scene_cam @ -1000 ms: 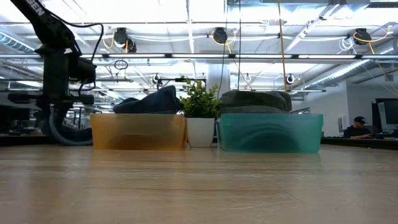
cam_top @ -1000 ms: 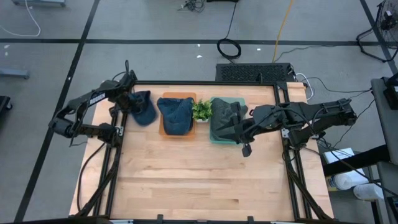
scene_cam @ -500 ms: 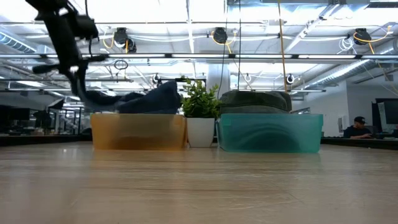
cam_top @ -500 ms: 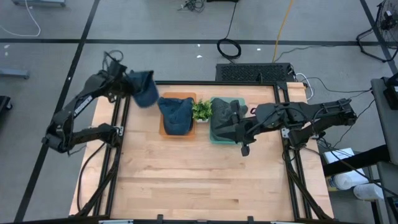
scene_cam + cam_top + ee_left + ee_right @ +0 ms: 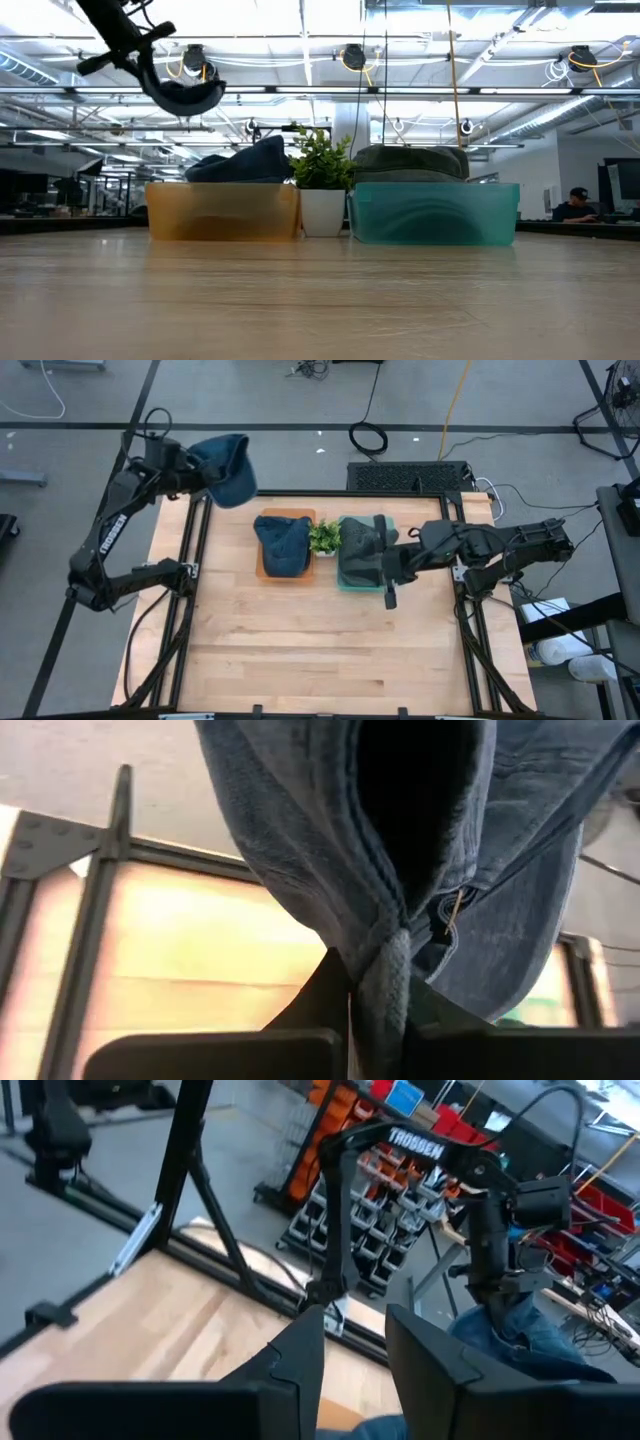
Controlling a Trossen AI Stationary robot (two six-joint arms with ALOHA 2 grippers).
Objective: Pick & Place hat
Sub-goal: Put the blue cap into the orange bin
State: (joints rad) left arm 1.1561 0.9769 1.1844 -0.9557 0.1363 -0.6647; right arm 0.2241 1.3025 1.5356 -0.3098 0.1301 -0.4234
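Observation:
My left gripper (image 5: 197,473) is raised high over the table's far left corner, shut on a blue denim hat (image 5: 226,467), which also shows in the low view as the hat (image 5: 186,96) under the gripper (image 5: 140,58). A second blue hat (image 5: 283,544) lies in the orange bin (image 5: 263,568). A dark green hat (image 5: 360,545) lies in the teal bin (image 5: 435,213). My right gripper (image 5: 388,588) is open, high above the teal bin's right side, touching nothing. My left gripper pinches a bunched fold of the hat's edge (image 5: 384,970) between its two fingers (image 5: 322,992). It comes at it slanting down from the table's left. The hat is lifted clear and hangs open below and past the fingers.
A small potted plant (image 5: 323,538) stands between the two bins at the table's far side. The wooden table (image 5: 300,650) is bare on its near half. The black frame rails (image 5: 192,580) run along the left and right edges.
My left gripper has risen steeply and swung toward the table's far edge, still shut on the blue hat. The hat, which was low beside the orange bin's left side, now hangs clear high over the table's far left corner.

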